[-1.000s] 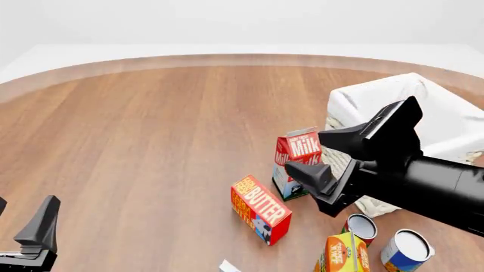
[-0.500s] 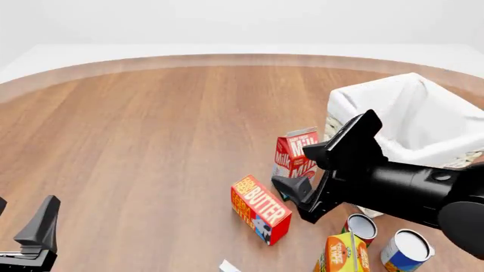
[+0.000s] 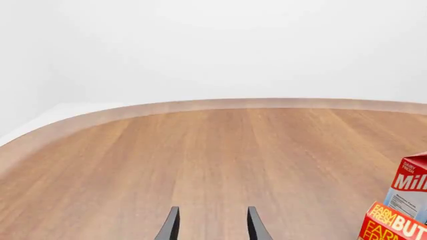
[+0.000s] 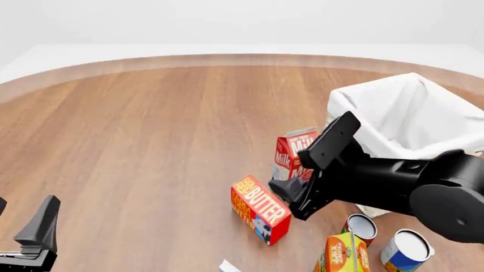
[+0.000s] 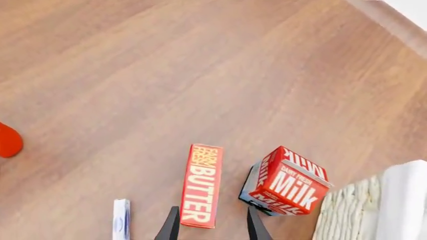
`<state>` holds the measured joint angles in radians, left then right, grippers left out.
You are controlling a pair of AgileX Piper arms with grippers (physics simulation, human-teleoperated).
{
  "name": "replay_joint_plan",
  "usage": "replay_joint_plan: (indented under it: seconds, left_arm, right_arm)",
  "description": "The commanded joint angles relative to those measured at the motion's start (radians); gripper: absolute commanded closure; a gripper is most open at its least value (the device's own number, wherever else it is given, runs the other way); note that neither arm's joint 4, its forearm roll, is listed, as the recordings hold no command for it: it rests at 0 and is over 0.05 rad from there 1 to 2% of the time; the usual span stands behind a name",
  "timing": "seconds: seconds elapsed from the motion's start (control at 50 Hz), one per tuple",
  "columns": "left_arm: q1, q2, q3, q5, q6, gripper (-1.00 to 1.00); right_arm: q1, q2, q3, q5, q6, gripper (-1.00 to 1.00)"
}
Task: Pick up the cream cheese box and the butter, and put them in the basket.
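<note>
My left pincer sits low at the near left, jaws parted, holding nothing. The butter lies mid-surface, my right pincer gaping wide just above it beside the milk carton. The basket stands far right.

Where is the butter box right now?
In the front view the butter lies on the table, right of centre, just in front-left of the milk carton, with the right end effector above it.
</note>
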<state>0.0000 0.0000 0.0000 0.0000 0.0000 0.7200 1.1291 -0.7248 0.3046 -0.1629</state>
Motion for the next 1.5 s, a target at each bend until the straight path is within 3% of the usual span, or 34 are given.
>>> replay_joint_plan:
  seconds: [0.02,0.24,0.9,1.5]
  left_arm:
    - [0.0,0.0,0.0,0.0,0.0,-1.0]
    - [0.0,0.0,0.0,0.0,0.0,-1.0]
    - [0.0,0.0,0.0,0.0,0.0,-1.0]
    - [0.0,0.0,0.0,0.0,0.0,-1.0]
  right_arm:
    - [0.002,0.045,-0.024,0.01,-0.01,-1.0]
    - [-0.008,0.05,-0.026,0.018,-0.024,-1.0]
    - [0.024,0.17,-0.021,-0.075,0.074,-1.0]
    - [0.027,0.245,0.008,-0.13,0.067,-1.0]
